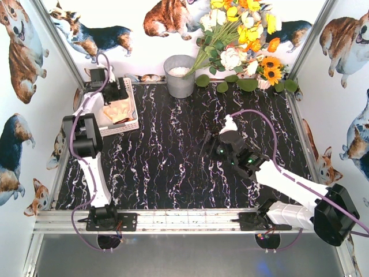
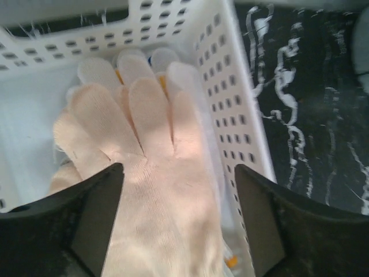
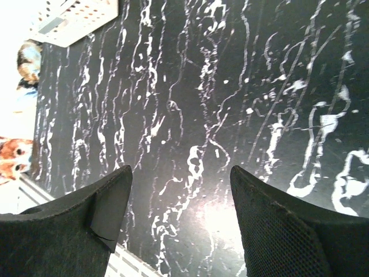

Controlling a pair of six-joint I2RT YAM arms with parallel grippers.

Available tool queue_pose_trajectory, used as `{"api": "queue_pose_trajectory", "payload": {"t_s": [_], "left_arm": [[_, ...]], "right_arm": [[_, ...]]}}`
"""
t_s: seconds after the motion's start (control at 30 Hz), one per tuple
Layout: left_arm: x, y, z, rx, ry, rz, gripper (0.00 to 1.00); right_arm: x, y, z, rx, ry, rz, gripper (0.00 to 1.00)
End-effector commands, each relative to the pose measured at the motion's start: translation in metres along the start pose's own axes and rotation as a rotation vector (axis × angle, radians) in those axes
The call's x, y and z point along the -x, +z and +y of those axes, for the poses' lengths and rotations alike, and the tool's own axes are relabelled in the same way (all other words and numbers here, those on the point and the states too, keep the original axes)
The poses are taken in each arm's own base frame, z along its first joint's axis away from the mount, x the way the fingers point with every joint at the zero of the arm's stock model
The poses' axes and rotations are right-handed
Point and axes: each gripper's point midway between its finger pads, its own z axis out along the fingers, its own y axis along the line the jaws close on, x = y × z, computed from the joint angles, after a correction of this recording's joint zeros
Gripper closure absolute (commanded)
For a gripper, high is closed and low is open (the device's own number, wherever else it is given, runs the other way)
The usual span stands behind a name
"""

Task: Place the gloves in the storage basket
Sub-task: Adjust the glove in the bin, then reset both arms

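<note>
The white storage basket (image 1: 131,123) stands at the far left of the table, with gloves (image 1: 118,111) piled inside it. In the left wrist view a peach-coloured glove (image 2: 144,150) lies on top, fingers pointing away, over white gloves showing bits of yellow and blue. My left gripper (image 2: 179,173) hangs over the basket (image 2: 230,86), open, one finger on each side of the top glove and a gap on the right side. My right gripper (image 3: 181,173) is open over the bare marble table, holding nothing; the top view has it (image 1: 210,144) right of centre.
A grey metal bucket (image 1: 180,75) stands at the back centre, with a bunch of flowers (image 1: 242,34) leaning beside it. The basket's corner (image 3: 75,20) shows at the top left of the right wrist view. Walls with dog pictures close in the table.
</note>
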Motion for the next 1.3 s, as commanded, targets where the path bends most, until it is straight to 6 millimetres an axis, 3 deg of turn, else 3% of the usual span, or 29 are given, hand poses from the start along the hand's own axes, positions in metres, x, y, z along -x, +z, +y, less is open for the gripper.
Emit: {"api": "queue_pose_trajectory", "payload": {"t_s": [0.0,0.13,0.27,0.37,0.5,0.67,0.83,0.93,1.07,1.13,1.27], "left_arm": [[0.086,-0.072,-0.037,-0.049,0.058,-0.239,0.24],[0.104,-0.115,-0.052,-0.057,0.066,-0.304,0.18],[0.096,-0.162,-0.054,-0.012,0.038,-0.396,0.15],[0.071,-0.199,-0.049,0.039,0.008,-0.453,0.11],[0.019,-0.236,-0.033,0.131,-0.053,-0.506,0.01],[-0.051,-0.27,-0.003,0.271,-0.112,-0.607,0.0],[-0.106,-0.276,0.019,0.348,-0.141,-0.705,0.0],[-0.13,-0.27,0.031,0.382,-0.155,-0.74,0.0],[-0.139,-0.254,0.027,0.335,-0.08,-0.753,0.0],[-0.138,-0.243,0.023,0.301,-0.036,-0.755,0.0],[-0.13,-0.216,0.019,0.258,0.014,-0.736,0.0]], "right_arm": [[0.045,-0.017,0.006,-0.004,-0.081,-0.114,0.29],[0.067,-0.029,-0.011,-0.05,-0.13,-0.149,0.25],[0.089,-0.039,-0.039,-0.111,-0.134,-0.17,0.23],[0.108,-0.052,-0.071,-0.195,-0.169,-0.211,0.21],[0.133,-0.077,-0.125,-0.339,-0.195,-0.294,0.15],[0.143,-0.096,-0.176,-0.422,-0.129,-0.368,0.01],[0.127,-0.108,-0.217,-0.566,-0.133,-0.427,0.0],[0.121,-0.111,-0.228,-0.568,-0.255,-0.52,0.0],[0.114,-0.115,-0.241,-0.58,-0.31,-0.662,0.0],[0.11,-0.109,-0.246,-0.574,-0.34,-0.658,0.0],[0.12,-0.092,-0.246,-0.555,-0.378,-0.61,0.0]]}}
